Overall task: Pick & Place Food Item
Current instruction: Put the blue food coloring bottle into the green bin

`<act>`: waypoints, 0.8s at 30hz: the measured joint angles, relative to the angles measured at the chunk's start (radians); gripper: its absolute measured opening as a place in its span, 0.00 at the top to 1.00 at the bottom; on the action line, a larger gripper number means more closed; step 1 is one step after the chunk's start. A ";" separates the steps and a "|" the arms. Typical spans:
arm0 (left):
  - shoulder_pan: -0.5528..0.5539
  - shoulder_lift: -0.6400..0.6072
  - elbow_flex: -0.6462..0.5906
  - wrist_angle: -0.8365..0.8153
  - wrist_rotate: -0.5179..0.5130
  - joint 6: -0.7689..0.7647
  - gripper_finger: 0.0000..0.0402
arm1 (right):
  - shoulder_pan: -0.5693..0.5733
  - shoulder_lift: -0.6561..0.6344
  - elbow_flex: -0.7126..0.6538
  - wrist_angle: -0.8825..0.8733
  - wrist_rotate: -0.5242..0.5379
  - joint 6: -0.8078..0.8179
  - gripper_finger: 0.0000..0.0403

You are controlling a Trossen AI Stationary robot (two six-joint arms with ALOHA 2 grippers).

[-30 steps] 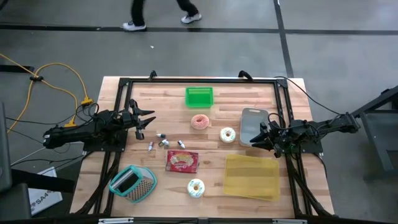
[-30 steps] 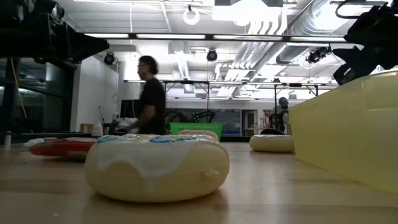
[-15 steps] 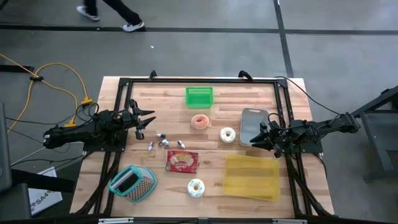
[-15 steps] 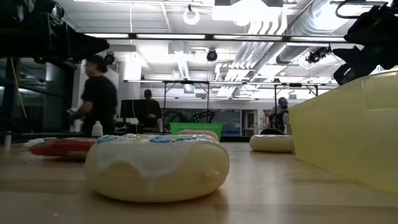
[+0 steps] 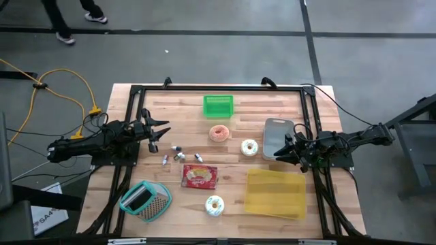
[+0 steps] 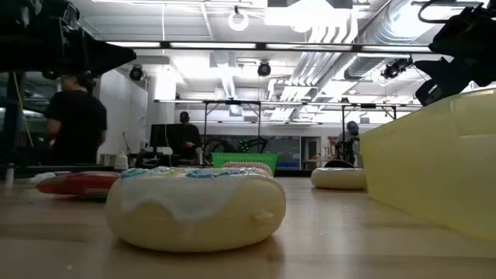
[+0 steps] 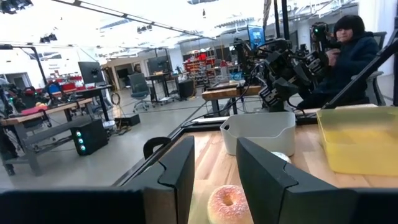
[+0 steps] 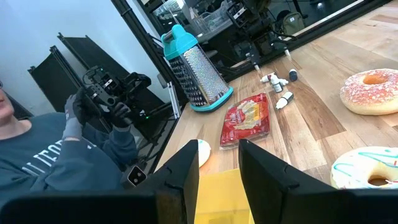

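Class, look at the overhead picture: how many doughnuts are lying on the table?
3. A pink doughnut below the green basket, a white-iced doughnut beside the grey tray, and another white-iced one near the front edge. None seems hidden.

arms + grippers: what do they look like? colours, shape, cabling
Both arms are black, slim and jointed, held well above the table top at the table's side edges. The left gripper and right gripper each end in two dark, blocky, angular jaws with flat inner faces. Thin black cables run along the arms. No markings can be made out on them.
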 joint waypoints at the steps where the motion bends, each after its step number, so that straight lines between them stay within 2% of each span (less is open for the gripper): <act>1: 0.000 0.000 0.000 0.001 -0.001 -0.008 0.72 | 0.000 0.000 0.000 0.000 0.000 0.000 0.75; 5: 0.000 0.000 0.000 -0.003 -0.013 -0.079 0.72 | 0.000 0.000 0.000 0.000 0.000 0.000 0.75; 12: 0.000 0.041 0.051 -0.071 -0.092 -0.076 0.72 | 0.000 0.000 0.000 0.000 0.000 0.000 0.75; 17: 0.000 0.159 0.136 -0.117 -0.128 -0.091 0.72 | 0.000 0.000 0.000 0.000 0.000 0.000 0.75; 24: 0.000 0.407 0.323 -0.230 -0.143 -0.131 0.72 | 0.000 0.000 0.000 0.000 0.000 0.000 0.75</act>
